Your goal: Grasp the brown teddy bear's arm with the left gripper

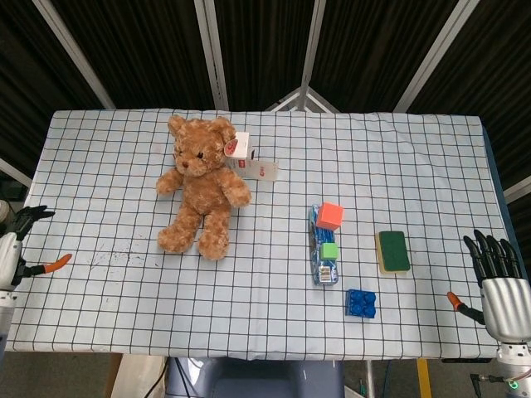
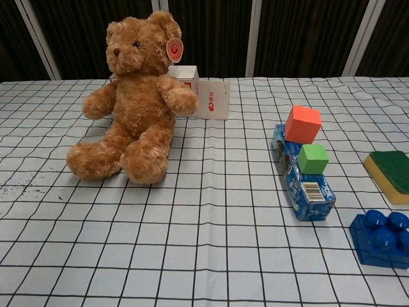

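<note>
A brown teddy bear (image 1: 202, 182) sits upright at the back left of the checked table (image 1: 265, 315), arms out to both sides; the chest view shows the teddy bear (image 2: 134, 102) with a round tag on its ear. My left hand (image 1: 18, 240) hangs at the table's left edge, well apart from the bear, fingers spread and holding nothing. At the right edge, my right hand (image 1: 498, 278) is likewise open and empty. Neither hand appears in the chest view.
A white carton (image 1: 247, 157) lies behind the bear. A blue packet (image 1: 323, 257) in mid-table carries an orange cube (image 1: 329, 216) and a green cube (image 1: 330, 251). A green-and-yellow sponge (image 1: 392, 251) and a blue brick (image 1: 362, 303) lie to the right.
</note>
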Controlling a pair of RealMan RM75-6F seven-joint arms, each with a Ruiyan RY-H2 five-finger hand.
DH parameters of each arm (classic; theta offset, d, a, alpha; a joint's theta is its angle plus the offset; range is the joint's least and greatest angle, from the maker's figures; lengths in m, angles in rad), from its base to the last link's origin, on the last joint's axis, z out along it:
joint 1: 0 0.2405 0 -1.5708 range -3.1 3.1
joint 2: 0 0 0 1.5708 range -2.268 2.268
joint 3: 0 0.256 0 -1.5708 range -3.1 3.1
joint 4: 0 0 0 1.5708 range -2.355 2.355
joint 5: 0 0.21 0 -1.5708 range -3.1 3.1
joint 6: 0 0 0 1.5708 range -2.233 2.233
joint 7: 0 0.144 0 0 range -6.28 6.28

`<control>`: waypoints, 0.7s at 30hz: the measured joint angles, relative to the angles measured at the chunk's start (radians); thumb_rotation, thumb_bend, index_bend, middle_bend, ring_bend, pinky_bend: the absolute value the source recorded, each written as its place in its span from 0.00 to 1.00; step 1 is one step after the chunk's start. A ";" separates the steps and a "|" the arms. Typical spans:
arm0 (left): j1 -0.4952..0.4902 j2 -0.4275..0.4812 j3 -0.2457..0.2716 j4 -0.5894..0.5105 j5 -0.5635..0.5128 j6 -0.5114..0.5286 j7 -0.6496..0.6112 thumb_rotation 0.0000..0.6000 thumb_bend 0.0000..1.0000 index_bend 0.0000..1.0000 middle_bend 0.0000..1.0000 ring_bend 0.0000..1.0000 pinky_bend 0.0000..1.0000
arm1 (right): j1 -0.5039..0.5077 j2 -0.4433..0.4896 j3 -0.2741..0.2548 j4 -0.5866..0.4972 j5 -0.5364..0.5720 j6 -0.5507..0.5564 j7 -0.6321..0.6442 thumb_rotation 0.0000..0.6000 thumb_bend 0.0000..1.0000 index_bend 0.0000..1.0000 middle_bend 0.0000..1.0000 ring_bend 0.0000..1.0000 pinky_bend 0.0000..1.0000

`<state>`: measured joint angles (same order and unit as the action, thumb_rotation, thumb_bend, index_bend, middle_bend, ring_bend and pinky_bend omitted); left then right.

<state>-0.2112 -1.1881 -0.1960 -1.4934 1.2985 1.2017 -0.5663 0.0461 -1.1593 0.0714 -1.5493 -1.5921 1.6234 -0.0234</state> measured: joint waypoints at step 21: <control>-0.345 -0.170 -0.235 0.337 -0.359 -0.661 -0.386 1.00 0.29 0.24 0.15 0.00 0.10 | 0.008 -0.027 0.012 0.003 0.014 -0.011 -0.039 1.00 0.15 0.00 0.00 0.00 0.00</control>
<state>-0.5565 -1.3579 -0.4307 -1.1566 0.9394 0.5408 -0.9527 0.0544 -1.1858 0.0833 -1.5463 -1.5779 1.6126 -0.0624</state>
